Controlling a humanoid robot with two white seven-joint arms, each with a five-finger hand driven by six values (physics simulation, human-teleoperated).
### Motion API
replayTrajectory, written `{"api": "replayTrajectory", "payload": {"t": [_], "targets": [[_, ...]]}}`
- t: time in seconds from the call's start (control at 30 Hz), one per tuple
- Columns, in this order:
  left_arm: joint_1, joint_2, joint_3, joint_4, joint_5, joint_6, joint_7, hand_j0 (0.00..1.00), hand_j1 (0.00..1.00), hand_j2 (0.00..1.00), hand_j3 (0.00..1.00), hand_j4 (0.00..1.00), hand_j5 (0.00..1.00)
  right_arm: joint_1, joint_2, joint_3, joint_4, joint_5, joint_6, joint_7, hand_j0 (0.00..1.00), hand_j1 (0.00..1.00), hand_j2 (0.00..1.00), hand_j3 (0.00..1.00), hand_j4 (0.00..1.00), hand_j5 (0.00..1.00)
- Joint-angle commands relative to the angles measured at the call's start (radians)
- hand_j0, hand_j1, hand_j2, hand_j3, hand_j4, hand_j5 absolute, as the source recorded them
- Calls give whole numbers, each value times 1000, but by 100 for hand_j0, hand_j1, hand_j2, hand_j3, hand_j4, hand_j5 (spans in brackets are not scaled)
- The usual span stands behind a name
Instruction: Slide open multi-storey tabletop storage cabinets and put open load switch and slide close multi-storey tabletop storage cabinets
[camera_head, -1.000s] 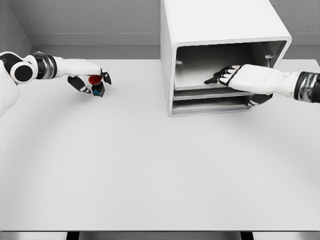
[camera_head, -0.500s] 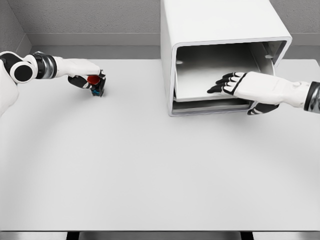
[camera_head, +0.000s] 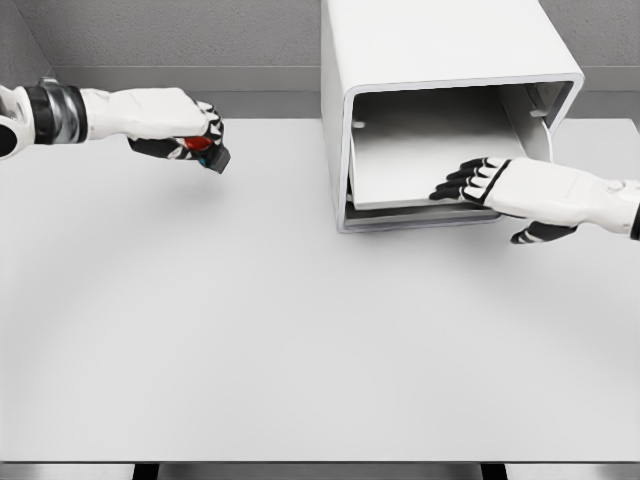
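Left hand (camera_head: 175, 125) fingers curled round switch (camera_head: 205, 150), lifted clear of table (camera_head: 300, 330). Right hand (camera_head: 500, 185) fingers spread flat on tray (camera_head: 420, 165) of cabinet (camera_head: 430, 45). Tray lies well right of switch; left hand carries it.

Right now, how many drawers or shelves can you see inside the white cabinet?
2. The upper drawer is slid partly out, with the right hand resting on its front edge. The lower drawer shows only as a thin strip beneath it. More may be hidden.
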Motion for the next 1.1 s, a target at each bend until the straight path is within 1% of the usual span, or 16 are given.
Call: {"api": "replayTrajectory", "payload": {"t": [0.0, 0.13, 0.2, 0.3, 0.4, 0.5, 0.53, 0.57, 0.63, 0.7, 0.73, 0.8, 0.83, 0.97, 1.03, 1.07], "targets": [[3, 50, -1, -145, 40, 3, 1, 33, 33, 33, 33, 33, 33, 3, -7, -9, -14, -5, 2, 0, 100, 100, 100, 100, 100, 100], [8, 122, -1, -271, 104, 3, 1, 33, 33, 33, 33, 33, 33, 77, -20, -87, -44, -5, 2, 0, 100, 100, 100, 100, 100, 100], [6, 124, -1, -300, 113, 3, 1, 33, 33, 33, 33, 33, 33, 87, -23, -107, -49, -5, 2, 0, 100, 100, 100, 100, 100, 100], [3, 121, -1, -308, 138, 3, 1, 33, 33, 33, 33, 33, 33, 89, -24, -121, -54, -5, 2, 0, 100, 100, 100, 100, 100, 100], [-12, 115, -1, -320, 168, 3, 1, 33, 33, 33, 33, 33, 33, 163, -23, -210, -81, -6, 2, 0, 100, 100, 100, 100, 100, 100], [-40, 99, -1, -320, 191, 3, 1, 33, 33, 33, 33, 33, 33, 175, -23, -281, -83, -26, 2, 0, 100, 100, 100, 100, 100, 100], [-57, 78, -1, -320, 199, 3, 1, 33, 33, 33, 33, 33, 33, 176, -23, -304, -81, -78, 2, 0, 100, 100, 100, 100, 100, 100], [-64, 64, -1, -320, 199, 3, 1, 33, 33, 33, 33, 33, 33, 181, -23, -325, -81, -91, 2, 0, 100, 100, 100, 100, 100, 100], [-87, 26, -1, -320, 199, 3, 1, 33, 33, 33, 33, 33, 33, 183, -23, -396, -81, -183, 2, 0, 100, 100, 100, 100, 100, 100], [-106, -22, -1, -319, 199, 3, 1, 33, 33, 33, 33, 33, 33, 218, -23, -474, -83, -216, 2, 0, 100, 100, 100, 100, 100, 100], [-112, -56, -1, -319, 198, 3, 1, 33, 33, 33, 33, 33, 33, 236, -24, -506, -81, -264, 2, 0, 100, 100, 100, 100, 100, 100], [-141, -114, -1, -319, 198, 3, 1, 33, 33, 33, 33, 33, 33, 298, -24, -568, -81, -276, 2, 0, 100, 100, 100, 100, 100, 100], [-144, -137, -2, -319, 196, 3, 1, 33, 33, 33, 33, 33, 33, 307, -24, -592, -81, -278, 2, 0, 100, 100, 100, 100, 100, 100], [-146, -186, -6, -337, 193, 3, 1, 33, 33, 33, 33, 33, 33, 397, -20, -692, -80, -278, 2, 0, 96, 96, 96, 96, 96, 96], [-155, -208, -6, -346, 188, 3, 1, 33, 33, 33, 33, 33, 33, 445, -15, -721, -80, -278, 2, 0, 100, 100, 100, 100, 100, 100], [-155, -226, -6, -342, 178, 3, 1, 33, 33, 33, 33, 33, 33, 457, -14, -736, -80, -278, 2, 0, 100, 100, 100, 100, 100, 100]]}}
